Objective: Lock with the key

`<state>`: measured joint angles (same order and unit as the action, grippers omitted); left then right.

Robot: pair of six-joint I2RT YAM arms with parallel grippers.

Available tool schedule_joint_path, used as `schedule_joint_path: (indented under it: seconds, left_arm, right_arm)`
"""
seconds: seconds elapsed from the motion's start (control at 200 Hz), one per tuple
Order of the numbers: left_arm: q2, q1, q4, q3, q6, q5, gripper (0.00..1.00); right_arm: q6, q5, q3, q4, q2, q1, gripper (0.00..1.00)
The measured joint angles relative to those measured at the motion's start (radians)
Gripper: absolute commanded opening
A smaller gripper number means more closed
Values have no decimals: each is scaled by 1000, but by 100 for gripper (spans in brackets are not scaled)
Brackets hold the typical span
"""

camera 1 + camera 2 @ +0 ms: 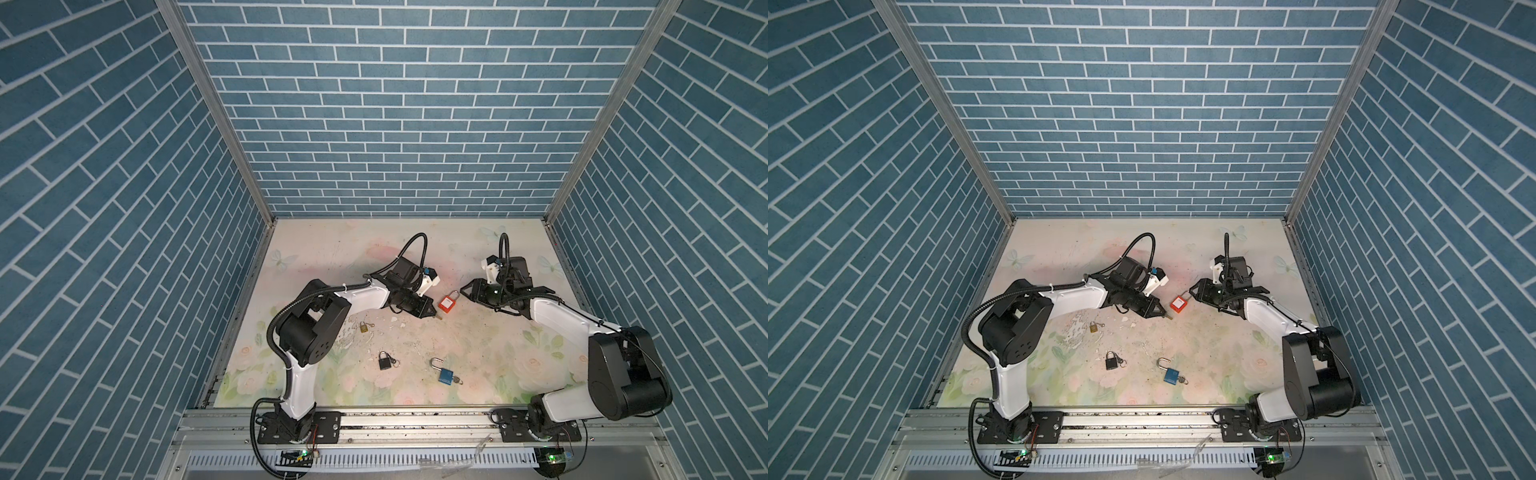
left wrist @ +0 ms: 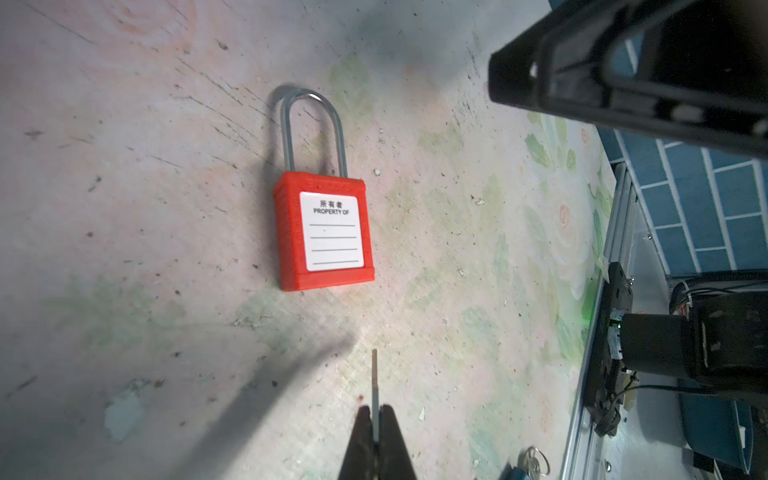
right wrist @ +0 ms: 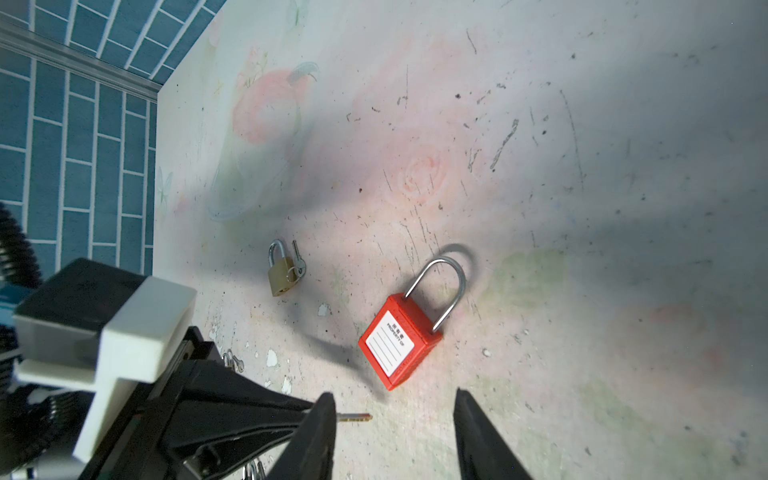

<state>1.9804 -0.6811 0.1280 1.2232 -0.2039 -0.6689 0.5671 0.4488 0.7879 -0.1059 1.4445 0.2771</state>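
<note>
The left pincer (image 2: 376, 411) pinches a slim silver metal key (image 2: 375, 374); just ahead lies the red plastic, steel-shackled padlock (image 2: 325, 232), its white label (image 2: 334, 249) reading "所有者 PROPERTY OF". The right pincer (image 3: 395, 397) stands spread, empty, with the padlock just ahead.

Robot lab test cell. Blue brick-print panels (image 1: 395, 104) hang on aluminium framing (image 1: 214, 112). Two robot arms (image 1: 359, 296) are bolted to a metal rail (image 1: 415, 420) along a scuffed floral-print bench (image 1: 332, 249).

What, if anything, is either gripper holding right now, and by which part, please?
The left gripper pinches a key by its head, blade protruding; the right gripper holds nothing.
</note>
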Motion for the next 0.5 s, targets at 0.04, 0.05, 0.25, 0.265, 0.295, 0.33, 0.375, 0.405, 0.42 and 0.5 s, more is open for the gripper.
schedule_joint_path:
  seconds: [0.04,0.05,0.25,0.265,0.295,0.33,0.375,0.405,0.42,0.5]
  left_arm:
    - [13,1,-10,6,-6,0,0]
    - [16,1,-13,6,-8,0,0]
    - [50,1,-41,31,-16,-2,0]
    - [51,1,-43,32,-17,-2,0]
    - [53,3,-47,34,-17,-2,0]
    - [58,3,-55,35,-18,-4,0]
    - [62,5,-63,37,-18,-6,0]
    - [64,6,-67,37,-18,-6,0]
    - [64,7,-69,37,-18,-6,0]
    - [69,11,-78,37,-18,-9,0]
  right_arm:
    - [0,0,-3,0,-1,-1,47]
    - [0,0,-3,0,-1,-2,47]
    - [0,0,-21,0,-14,-10,46]
    - [0,1,-22,0,-15,-11,46]
    - [0,1,-23,0,-17,-11,46]
    - [0,2,-23,0,-19,-12,46]
    - [0,3,-23,0,-20,-12,46]
    - [0,3,-23,0,-20,-12,46]
    - [0,3,-23,0,-20,-12,46]
    - [0,4,-23,0,-20,-13,46]
